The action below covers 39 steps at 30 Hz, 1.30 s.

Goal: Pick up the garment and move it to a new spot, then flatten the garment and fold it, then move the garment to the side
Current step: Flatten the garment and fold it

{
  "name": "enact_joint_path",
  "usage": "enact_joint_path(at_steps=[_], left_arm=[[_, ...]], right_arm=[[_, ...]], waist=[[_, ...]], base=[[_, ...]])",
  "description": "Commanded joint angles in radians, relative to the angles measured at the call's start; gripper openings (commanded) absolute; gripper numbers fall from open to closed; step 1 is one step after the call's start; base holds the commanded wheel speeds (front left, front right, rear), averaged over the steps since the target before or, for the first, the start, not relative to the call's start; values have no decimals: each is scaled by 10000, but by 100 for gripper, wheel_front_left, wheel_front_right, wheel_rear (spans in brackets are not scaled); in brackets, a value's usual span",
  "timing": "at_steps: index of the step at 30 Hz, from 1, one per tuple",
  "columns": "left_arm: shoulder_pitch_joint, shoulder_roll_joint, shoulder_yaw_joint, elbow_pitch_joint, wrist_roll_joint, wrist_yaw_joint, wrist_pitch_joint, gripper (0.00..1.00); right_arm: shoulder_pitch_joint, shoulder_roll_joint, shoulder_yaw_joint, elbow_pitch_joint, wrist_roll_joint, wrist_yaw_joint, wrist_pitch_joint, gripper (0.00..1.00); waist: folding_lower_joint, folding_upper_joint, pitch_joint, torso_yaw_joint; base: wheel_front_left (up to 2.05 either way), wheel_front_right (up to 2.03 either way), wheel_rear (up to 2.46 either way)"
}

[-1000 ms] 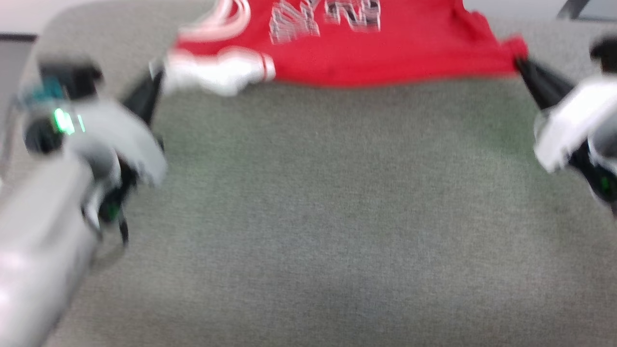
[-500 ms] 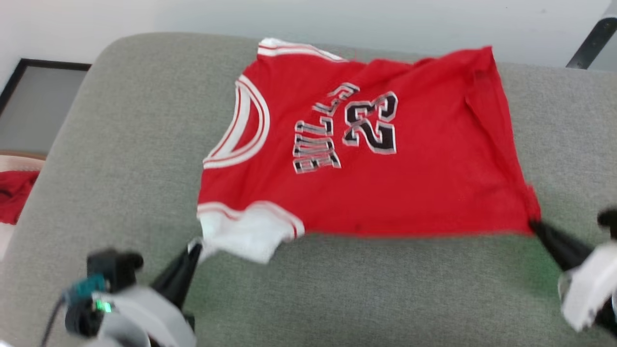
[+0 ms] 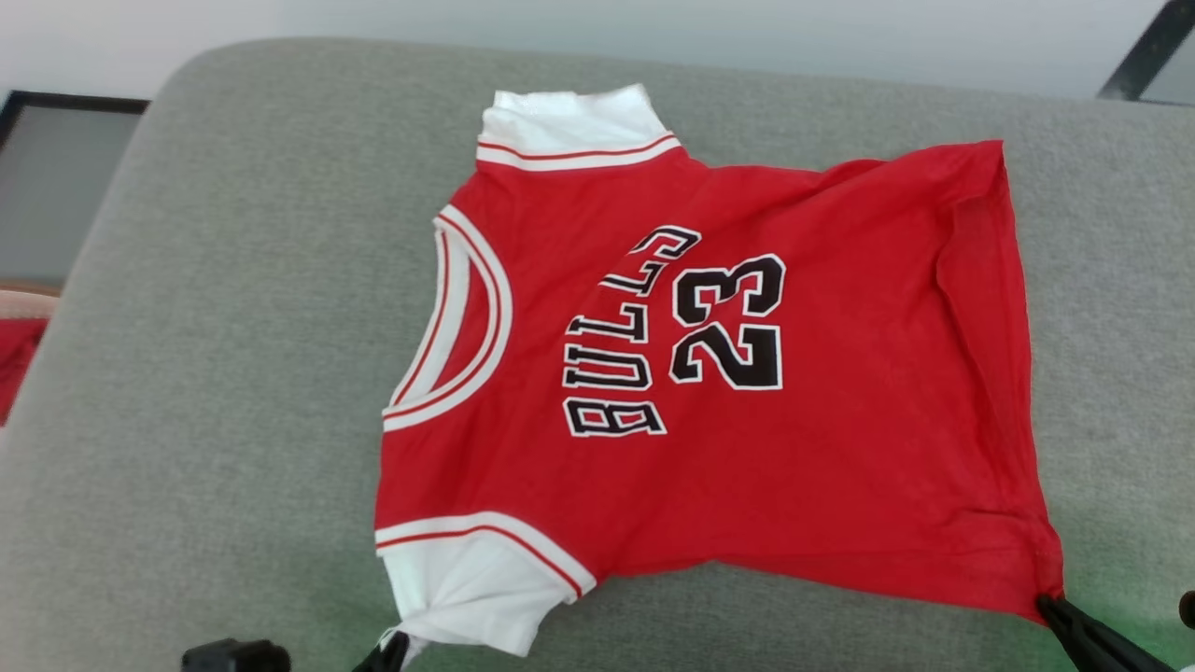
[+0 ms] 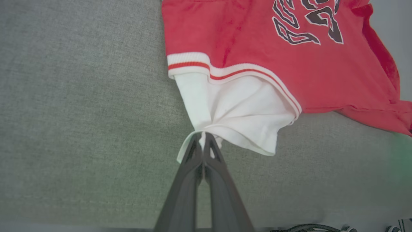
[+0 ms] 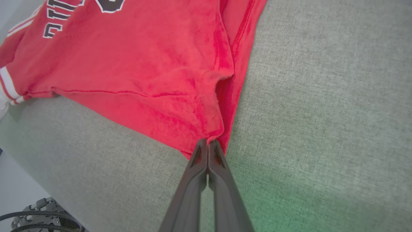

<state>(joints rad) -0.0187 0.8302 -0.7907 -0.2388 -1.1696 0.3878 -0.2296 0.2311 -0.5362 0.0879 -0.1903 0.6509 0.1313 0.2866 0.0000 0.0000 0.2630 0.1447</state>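
Garment [image 3: 822, 448] lies chest-up on the grey cushion [image 3: 233, 327], middle to right. The collar points at the cushion's left edge, the hem at its right edge, and one side seam runs along the near edge. The print is readable, so the front is up, as a fold would want. The body is mostly flat. A lengthwise ridge runs near the hem and there are soft wrinkles toward the far right corner, so flattening is not finished, I'd judge.

The far sleeve [image 3: 569, 117] is spread toward the far edge. The near sleeve [image 4: 238, 109] is bunched into pleats that fan from one pinch point, because it is gripped at its cuff.

The left pincer [image 4: 202, 137] is clamped tight on that cuff, fingers together with white cloth between the tips. The right pincer [image 5: 207, 141] is clamped on the near hem corner [image 5: 209, 127], red cloth puckered at the tips. Both grips sit on the near side, well apart. That likely keeps this edge taut between them so the cloth can be dragged flat toward the near edge. Judged step: spreading at the new spot, with the fold not yet begun. Risk: the thin cuff slipping out.
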Motion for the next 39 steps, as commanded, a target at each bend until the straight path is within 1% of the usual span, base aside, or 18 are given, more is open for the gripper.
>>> enact_joint_path(at_steps=[1, 5, 9, 12, 14, 16, 19, 20, 21, 22, 24, 26, 31, 35, 36, 37, 39], left_arm=[[229, 213, 134, -300, -116, 165, -28, 0], [278, 915, 455, -1034, -93, 589, 114, 0], [-284, 1943, 865, -1929, 209, 1089, 624, 0], [-894, 2726, 1130, -2504, 403, 1327, 1275, 0], [-1495, 3192, 1305, -2697, 579, 1284, 1810, 0], [-2188, 3499, 1398, -2646, 829, 1084, 2397, 0], [-3388, 3514, 1404, -2243, 1171, 494, 3250, 0], [-3388, 3514, 1404, -2243, 1171, 494, 3250, 0], [-3759, 3456, 1345, -2080, 1276, 259, 3538, 0], [-4178, 3191, 1326, -1878, 1279, 5, 3760, 0], [-4922, 3029, 1135, -1279, 1612, -506, 4297, 0], [-5680, 2437, 929, -599, 1734, -1050, 4678, 0], [-7051, 1286, 303, 1457, 2076, -2189, 5469, 0], [-7846, 359, -88, 3034, 2059, -2976, 5851, 0], [-7898, 271, -142, 3256, 2046, -3072, 5898, 0], [-8018, 88, -221, 3562, 2033, -3238, 5958, 0], [-8160, -279, -264, 4213, 1811, -3436, 6065, 0]], right_arm=[[236, 21, -139, -225, 16, -11, 138, 0], [150, 28, -353, -695, 247, -11, 570, 0], [-358, -109, -592, -1117, 564, -11, 1202, 0], [-991, -279, -751, -1330, 649, -11, 1688, 0], [-1516, -412, -751, -1384, 567, -11, 2077, 0], [-2124, -435, -681, -1308, 493, -11, 2397, 0], [-3127, -412, -466, -953, 399, -11, 2809, 0], [-3127, -412, -466, -953, 399, -11, 2809, 0], [-3438, -414, -364, -804, 351, -11, 2912, 0], [-3760, -358, -284, -604, 347, -11, 3000, 0], [-4398, -286, -117, -213, 213, -11, 3140, 0], [-4955, -208, 118, 232, 135, -11, 3291, 0], [-6236, -5, 750, 1252, 14, -11, 3454, 0], [-7047, 31, 1266, 2096, 28, -12, 3510, 0], [-7118, 34, 1339, 2197, 40, -12, 3546, 0], [-7252, 2, 1469, 2364, -1, -12, 3562, 0], [-7459, 12, 1643, 2643, 57, -12, 3600, 0]], waist=[[0, 0, 181, -198], [0, 0, 226, -398], [0, 0, 191, -524], [0, 0, 202, -591], [0, 0, 240, -593], [0, 0, 302, -595], [0, 0, 435, -572], [0, 0, 435, -572], [0, 0, 485, -558], [0, 0, 527, -547], [0, 0, 649, -540], [0, 0, 758, -519], [0, 0, 1035, -505], [0, 0, 1229, -500], [0, 0, 1269, -500], [0, 0, 1302, -494], [0, 0, 1339, -485]], base=[[0, 0, 0], [0, 0, 0], [0, 0, 0], [0, 0, 0], [0, 0, 0], [0, 0, 0], [0, 0, 0], [0, 0, 0], [0, 0, 0], [0, 0, 0], [0, 0, 0], [0, 0, 0], [0, 0, 0], [0, 0, 0], [0, 0, 0], [0, 0, 0], [0, 0, 0]])
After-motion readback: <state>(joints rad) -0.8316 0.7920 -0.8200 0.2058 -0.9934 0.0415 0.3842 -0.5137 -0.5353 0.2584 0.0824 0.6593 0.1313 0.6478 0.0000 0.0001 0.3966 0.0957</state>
